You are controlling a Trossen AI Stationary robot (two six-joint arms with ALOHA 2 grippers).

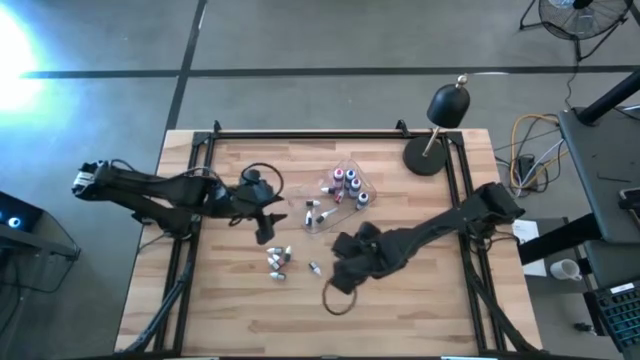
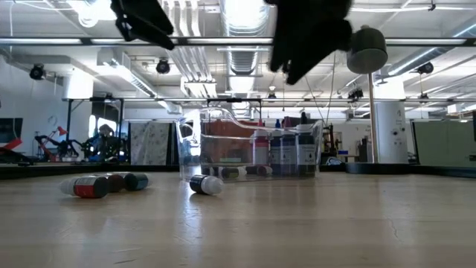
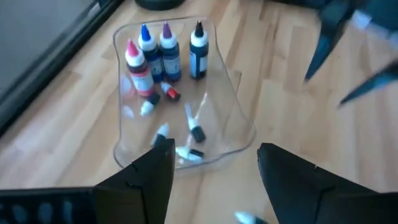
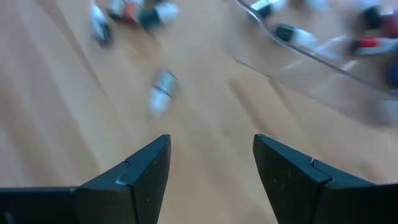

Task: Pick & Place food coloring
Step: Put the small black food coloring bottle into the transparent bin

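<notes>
Food coloring lies in two lots: four bottles (image 3: 163, 53) standing upright with a few small tubes (image 3: 194, 132) lying flat inside the clear tray (image 3: 244, 127), and a loose cluster (image 1: 278, 259) plus one single bottle (image 1: 314, 268) still on the bare table (image 1: 420, 310).

That single bottle (image 4: 163, 89) sits just ahead of the right gripper (image 4: 211, 168), slightly off its centre line, its long axis running roughly along the gripper's line of sight. The jaws stand apart with nothing between them. In my judgement this arm is the nearer one for it, and the wrist would need to turn so the fingers close across the bottle's width.

The left gripper (image 3: 214, 165) hangs to the left of the tray, short of its rim, jaws wide and empty; the cluster lies below and behind it.

The high view gives the whole layout, but the bottles are specks. The right wrist view shows the bottle's lie. The low view shows the loose bottles (image 2: 100, 184) lying on their sides and both grippers raised clear of the table, which the overhead cannot tell.
</notes>
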